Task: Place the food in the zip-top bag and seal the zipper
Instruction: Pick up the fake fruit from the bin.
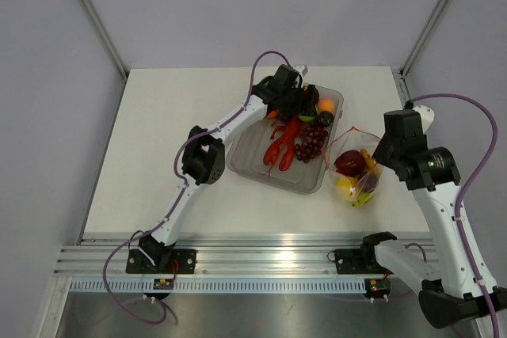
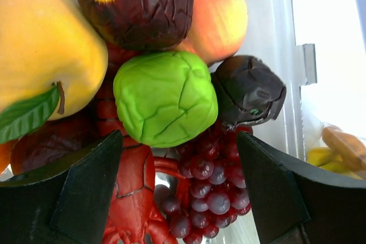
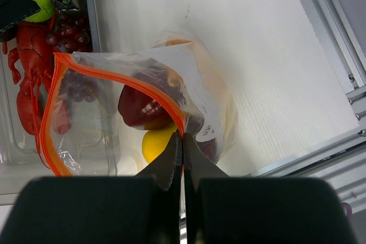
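My left gripper (image 2: 178, 141) hangs open over the clear tray (image 1: 245, 160), its fingers straddling the purple grapes (image 2: 211, 192) and the red lobster (image 2: 128, 192) just below a green cabbage (image 2: 164, 96). A yellow fruit (image 2: 40, 44), a dark red fruit (image 2: 137, 4) and a peach-orange one (image 2: 220, 12) crowd the same end. Right of the tray lies the zip-top bag (image 1: 356, 176), holding a dark red fruit (image 3: 140, 110) and yellow pieces (image 3: 157, 144). My right gripper (image 3: 183, 135) is shut on the orange-red zipper (image 3: 114, 75), and the bag's mouth gapes toward the tray.
The tray's right wall (image 3: 94, 21) stands close beside the bag's mouth. An aluminium rail (image 1: 261, 259) runs along the table's near edge, by the arm bases. Grey enclosure walls rise on the left, right and back. White tabletop (image 3: 257, 72) shows right of the bag.
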Action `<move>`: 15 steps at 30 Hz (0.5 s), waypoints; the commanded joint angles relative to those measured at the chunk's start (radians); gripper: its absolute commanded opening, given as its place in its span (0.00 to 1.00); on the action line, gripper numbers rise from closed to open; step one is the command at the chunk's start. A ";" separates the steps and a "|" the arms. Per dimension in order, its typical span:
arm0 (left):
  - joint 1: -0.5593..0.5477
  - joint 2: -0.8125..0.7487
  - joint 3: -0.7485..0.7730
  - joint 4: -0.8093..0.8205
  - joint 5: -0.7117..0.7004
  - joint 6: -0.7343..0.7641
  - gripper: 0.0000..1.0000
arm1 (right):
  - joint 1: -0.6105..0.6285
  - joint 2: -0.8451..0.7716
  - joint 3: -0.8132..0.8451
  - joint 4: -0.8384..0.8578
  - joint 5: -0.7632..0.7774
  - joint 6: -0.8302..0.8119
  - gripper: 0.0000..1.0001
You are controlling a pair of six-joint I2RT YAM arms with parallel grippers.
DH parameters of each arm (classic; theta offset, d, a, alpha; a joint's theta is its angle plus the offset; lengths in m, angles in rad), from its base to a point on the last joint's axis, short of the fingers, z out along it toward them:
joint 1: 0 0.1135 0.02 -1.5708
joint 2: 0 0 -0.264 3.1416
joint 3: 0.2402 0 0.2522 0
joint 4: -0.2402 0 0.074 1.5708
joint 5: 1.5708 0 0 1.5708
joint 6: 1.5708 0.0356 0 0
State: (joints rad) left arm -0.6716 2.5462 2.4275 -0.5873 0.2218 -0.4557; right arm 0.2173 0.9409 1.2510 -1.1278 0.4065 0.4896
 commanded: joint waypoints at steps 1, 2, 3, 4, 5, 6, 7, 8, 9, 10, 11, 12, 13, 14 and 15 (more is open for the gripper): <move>0.000 0.012 0.059 0.073 -0.027 -0.018 0.83 | 0.005 0.002 0.013 0.037 0.011 -0.013 0.00; 0.000 0.016 0.062 0.073 -0.027 -0.017 0.83 | 0.005 0.002 0.011 0.039 0.011 -0.013 0.00; 0.000 0.019 0.071 0.073 -0.025 -0.015 0.83 | 0.005 0.002 0.013 0.037 0.009 -0.013 0.00; 0.000 0.029 0.076 0.070 -0.027 -0.009 0.83 | 0.005 0.002 0.013 0.037 0.009 -0.011 0.00; 0.000 0.031 0.079 0.067 -0.033 -0.006 0.84 | 0.007 0.004 0.014 0.037 0.009 -0.013 0.00; 0.001 0.035 0.082 0.066 -0.041 -0.003 0.84 | 0.007 0.003 0.016 0.039 0.009 -0.011 0.00; 0.003 0.039 0.084 0.066 -0.042 -0.001 0.84 | 0.005 0.002 0.018 0.039 0.011 -0.011 0.00; 0.004 0.040 0.082 0.067 -0.042 -0.003 0.85 | 0.004 0.004 0.018 0.039 0.011 -0.013 0.00; 0.004 0.042 0.082 0.072 -0.045 -0.003 0.85 | 0.005 0.006 0.019 0.037 0.011 -0.013 0.00; 0.006 0.040 0.085 0.075 -0.044 -0.001 0.86 | 0.005 0.006 0.019 0.037 0.009 -0.013 0.00; 0.006 0.045 0.087 0.079 -0.042 -0.001 0.86 | 0.005 0.006 0.021 0.036 0.011 -0.013 0.00; 0.006 0.046 0.088 0.086 -0.044 0.000 0.86 | 0.007 0.007 0.021 0.034 0.011 -0.013 0.00; 0.007 0.049 0.093 0.089 -0.044 -0.001 0.86 | 0.005 0.010 0.021 0.034 0.011 -0.011 0.00; 0.007 0.051 0.094 0.090 -0.044 -0.003 0.86 | 0.007 0.007 0.024 0.034 0.009 -0.011 0.00; 0.007 0.055 0.097 0.093 -0.042 -0.005 0.86 | 0.005 0.009 0.024 0.034 0.009 -0.011 0.00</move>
State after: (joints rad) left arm -0.6712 2.5824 2.4615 -0.5636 0.2012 -0.4641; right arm 0.2173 0.9482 1.2510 -1.1229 0.4061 0.4896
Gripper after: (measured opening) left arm 0.857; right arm 0.010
